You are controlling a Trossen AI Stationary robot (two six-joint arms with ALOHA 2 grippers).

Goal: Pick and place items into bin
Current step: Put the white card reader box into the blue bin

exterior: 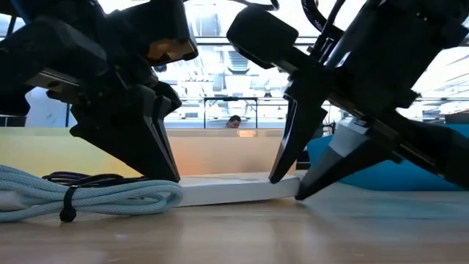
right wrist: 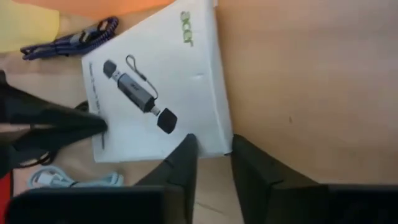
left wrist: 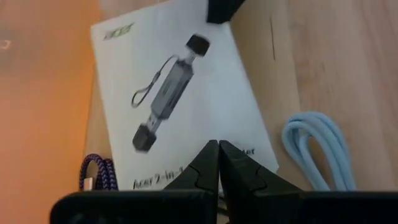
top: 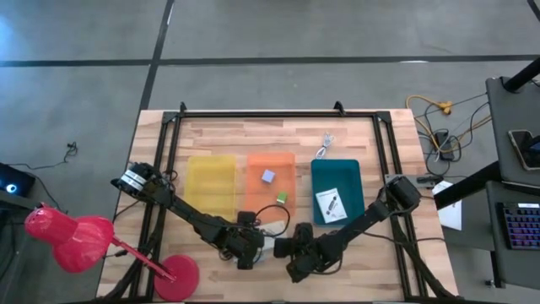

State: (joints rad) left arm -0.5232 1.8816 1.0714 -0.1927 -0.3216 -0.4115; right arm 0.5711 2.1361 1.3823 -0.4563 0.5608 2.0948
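Note:
A flat white printed card pack, showing a picture of a USB adapter, lies on the table near the front edge. My left gripper is shut, with its tips on the pack's left end. My right gripper is open at the pack's right end. A light-blue coiled cable with a black cable and a purple braided cable lie beside the pack. The lavender cube and green cube sit in the orange bin. My left gripper presses its shut fingertips down on the pack's left end, slanting down from the table's left. The pack lies flat on the table. My right gripper slants down from the right and straddles the pack's right edge. One finger rests on top, the other at its end at table height.
A yellow bin, the orange bin and a teal bin stand in a row beyond the grippers; the teal one holds another white card. A white cable lies past the bins. A red lamp stands at the near left corner.

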